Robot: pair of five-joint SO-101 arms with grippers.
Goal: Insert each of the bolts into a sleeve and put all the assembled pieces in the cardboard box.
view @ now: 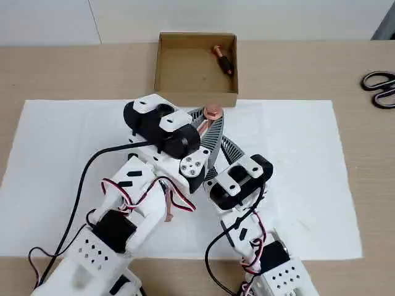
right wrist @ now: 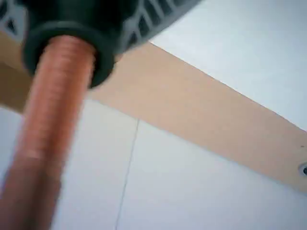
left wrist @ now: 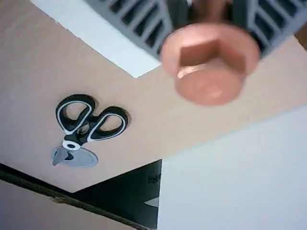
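Observation:
A copper bolt (view: 213, 113) hangs over the white sheet just in front of the cardboard box (view: 197, 97). My left gripper (view: 210, 125) is shut on it; in the left wrist view its hex head (left wrist: 208, 60) sticks out between the grey fingers (left wrist: 139, 21). My right gripper (view: 224, 142) meets it from the right and is shut on a black sleeve (right wrist: 62, 33). The tip of the bolt's threaded shaft (right wrist: 48, 120) is at the mouth of that sleeve. One assembled piece (view: 223, 58) lies inside the box, at its far right.
The white paper sheet (view: 308, 172) covers the middle of the wooden table. Black-handled scissors (view: 379, 86) lie at the table's right edge, also seen as scissors (left wrist: 88, 127) in the left wrist view. Both arms crowd the sheet's near middle.

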